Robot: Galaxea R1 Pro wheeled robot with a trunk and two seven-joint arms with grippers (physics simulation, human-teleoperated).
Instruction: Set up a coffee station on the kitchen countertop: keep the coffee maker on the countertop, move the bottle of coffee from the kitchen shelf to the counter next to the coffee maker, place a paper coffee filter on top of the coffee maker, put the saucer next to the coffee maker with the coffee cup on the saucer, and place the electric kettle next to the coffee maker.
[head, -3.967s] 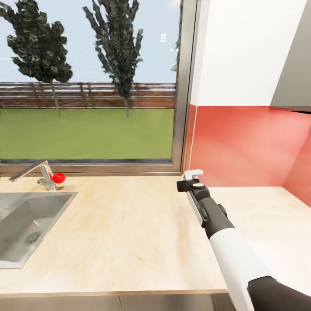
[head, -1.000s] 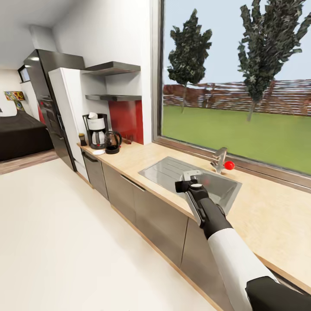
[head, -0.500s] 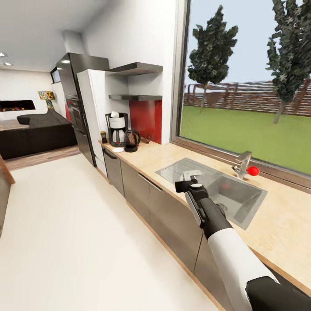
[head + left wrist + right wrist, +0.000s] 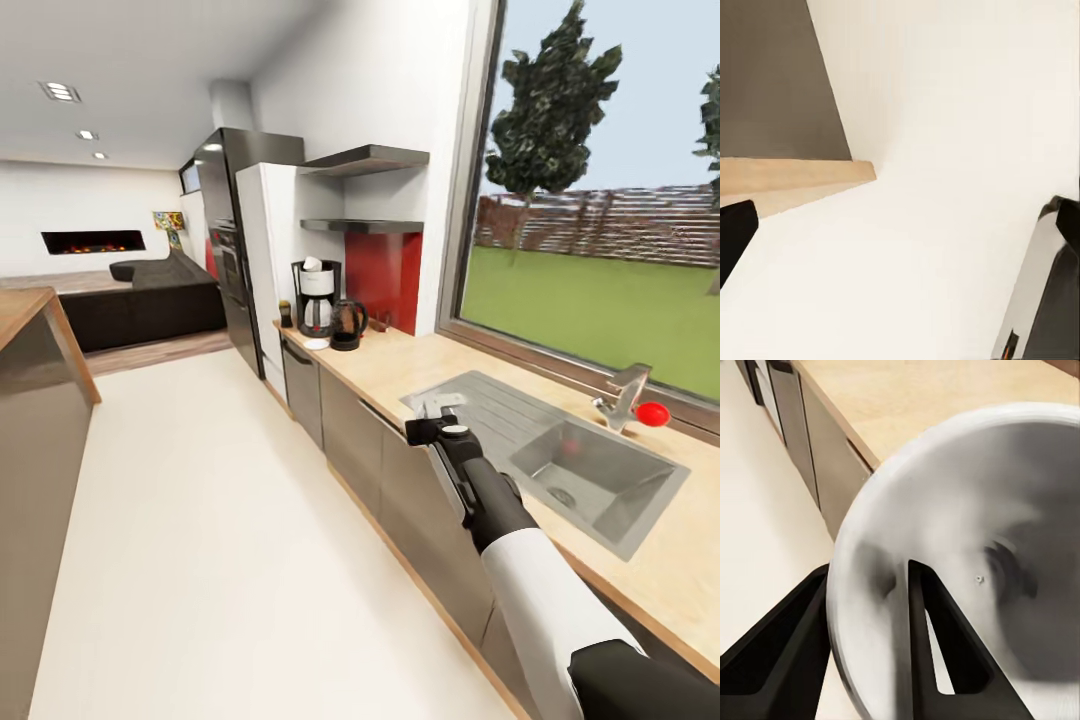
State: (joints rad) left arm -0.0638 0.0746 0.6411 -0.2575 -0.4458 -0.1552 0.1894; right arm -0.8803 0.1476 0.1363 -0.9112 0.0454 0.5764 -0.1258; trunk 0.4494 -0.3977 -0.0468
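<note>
the robot looks down the long kitchen.
the right gripper (image 4: 441,404) jaws pinch the white coffee cup (image 4: 967,577). far off on the tabletop (image 4: 455,362) stand the coffee maker (image 4: 316,297), electric kettle (image 4: 347,325) and saucer (image 4: 316,344).

Wood-look kitchen countertop (image 4: 470,362), steel sink (image 4: 590,480)
</note>
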